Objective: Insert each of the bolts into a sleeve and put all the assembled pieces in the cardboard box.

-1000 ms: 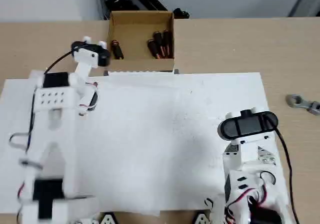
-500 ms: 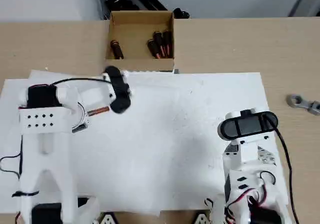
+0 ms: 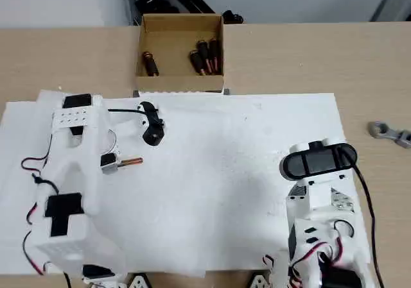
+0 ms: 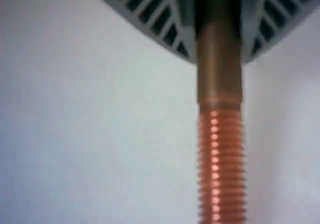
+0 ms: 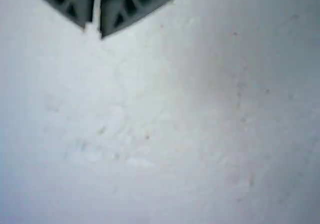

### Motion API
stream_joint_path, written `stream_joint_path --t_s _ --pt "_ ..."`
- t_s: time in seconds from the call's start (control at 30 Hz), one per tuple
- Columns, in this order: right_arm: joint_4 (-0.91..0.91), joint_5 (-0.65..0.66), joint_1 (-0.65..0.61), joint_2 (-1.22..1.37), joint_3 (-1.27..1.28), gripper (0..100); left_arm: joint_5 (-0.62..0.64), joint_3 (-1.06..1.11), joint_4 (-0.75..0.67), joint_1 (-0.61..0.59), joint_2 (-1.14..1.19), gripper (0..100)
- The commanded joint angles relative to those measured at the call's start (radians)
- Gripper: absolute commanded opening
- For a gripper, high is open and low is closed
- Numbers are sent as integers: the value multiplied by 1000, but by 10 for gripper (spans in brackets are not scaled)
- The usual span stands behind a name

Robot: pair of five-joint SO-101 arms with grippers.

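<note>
A copper-coloured threaded bolt point(image 3: 133, 161) is held clamped in the left gripper point(image 3: 113, 162) near the worktop's left edge. Delivery is judged under way, and it must be put into a sleeve before it is carried to the brown cardboard box point(image 3: 180, 83) at the far edge. The right gripper point(image 5: 95, 27) is closed on nothing.

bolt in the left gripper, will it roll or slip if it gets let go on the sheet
Probably stiff: the bolt looks like straight copper-coloured metal. Its round body would likely roll if released on the flat sheet. The left gripper holds its smooth part, not the threads, so it might slip or pivot.
</note>
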Motion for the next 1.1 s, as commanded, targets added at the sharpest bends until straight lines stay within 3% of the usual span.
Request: stream_joint_path --t_s 0.0,0.13,0.37,0.6,0.73,0.9,1.07 --pt "-22 -9 13 2 -5 5 34 2 -77 -5 20 5" --pt "-22 -9 13 2 -5 5 121 51 -198 -3 74 6" --pt "-24 -9 13 2 -5 5 253 64 -204 -3 46 90" --pt "-24 -9 13 2 -5 5 292 59 -6 -2 -232 115" --pt "-24 -9 13 2 -5 5 382 61 130 2 -425 134" --pt "-22 -9 13 2 -5 5 701 65 206 2 -548 135" --pt "-21 -9 12 1 -5 5 1267 50 164 2 -486 137"
